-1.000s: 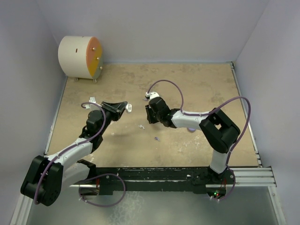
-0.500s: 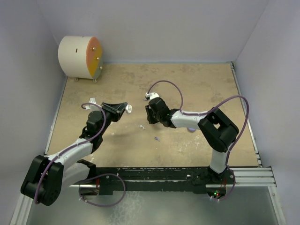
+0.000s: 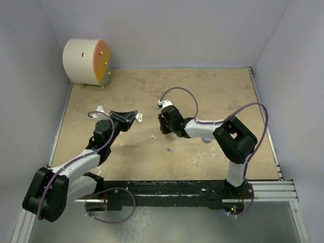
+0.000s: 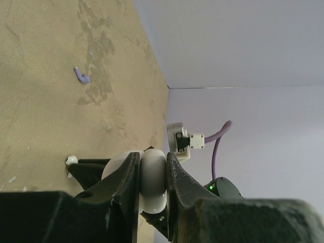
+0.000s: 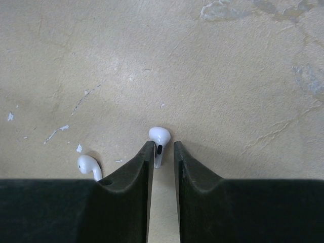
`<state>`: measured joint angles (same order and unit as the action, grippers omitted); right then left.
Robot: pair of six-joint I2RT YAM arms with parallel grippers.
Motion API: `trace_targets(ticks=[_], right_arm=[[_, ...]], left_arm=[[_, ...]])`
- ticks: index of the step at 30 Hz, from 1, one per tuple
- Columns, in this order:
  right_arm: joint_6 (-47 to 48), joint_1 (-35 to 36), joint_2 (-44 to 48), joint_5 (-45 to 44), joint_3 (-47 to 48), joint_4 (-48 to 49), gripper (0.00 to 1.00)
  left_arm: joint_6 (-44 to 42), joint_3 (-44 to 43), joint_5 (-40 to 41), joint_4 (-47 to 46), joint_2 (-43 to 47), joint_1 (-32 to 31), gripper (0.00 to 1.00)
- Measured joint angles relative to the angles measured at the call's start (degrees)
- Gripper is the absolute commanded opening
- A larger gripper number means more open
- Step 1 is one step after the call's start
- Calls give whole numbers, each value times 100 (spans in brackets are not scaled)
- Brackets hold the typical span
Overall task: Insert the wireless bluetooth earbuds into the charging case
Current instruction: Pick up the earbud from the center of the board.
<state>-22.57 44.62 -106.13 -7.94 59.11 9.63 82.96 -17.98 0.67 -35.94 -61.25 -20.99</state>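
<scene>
My left gripper (image 3: 132, 115) hangs above the table, shut on a round white charging case (image 4: 152, 182) that bulges between its jaws (image 3: 137, 116). My right gripper (image 5: 163, 147) is down at the table with its jaws narrowly apart. A white earbud (image 5: 159, 137) stands between the tips, its stem against the left finger and a gap on the right. A second white earbud (image 5: 87, 164) lies just left, partly behind that finger. In the top view one white earbud (image 3: 152, 136) and a lilac earbud (image 3: 168, 149) lie by my right gripper (image 3: 161, 130). A second lilac earbud, behind my right gripper, shows from the left wrist.
A white drum with an orange face (image 3: 86, 62) stands at the back left corner. A lilac rounded object (image 3: 206, 140) peeks out under my right forearm. Pale walls close the table on three sides.
My right gripper's jaws have drawn slightly closer and the arm has nudged a little to the left. The left arm and its case have not moved.
</scene>
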Motion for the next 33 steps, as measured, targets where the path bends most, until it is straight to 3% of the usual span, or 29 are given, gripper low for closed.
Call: trace_targets(ticks=[8, 15, 23, 28, 33], right_arm=[[2, 0, -44, 2, -2, 17, 18], [-2, 0, -44, 2, 0, 39, 0], [48, -7, 144, -15, -219, 256, 0], [271, -68, 1163, -35, -940, 1051, 0], [623, -192, 2304, 46, -1611, 2675, 0]], left_arm=[[0, 0, -2, -2, -4, 0, 0], [2, 2, -2, -4, -4, 4, 0], [7, 9, -17, -24, -20, 4, 0], [57, 9, -76, -63, -76, 4, 0], [247, 9, -267, -400, -446, 4, 0]])
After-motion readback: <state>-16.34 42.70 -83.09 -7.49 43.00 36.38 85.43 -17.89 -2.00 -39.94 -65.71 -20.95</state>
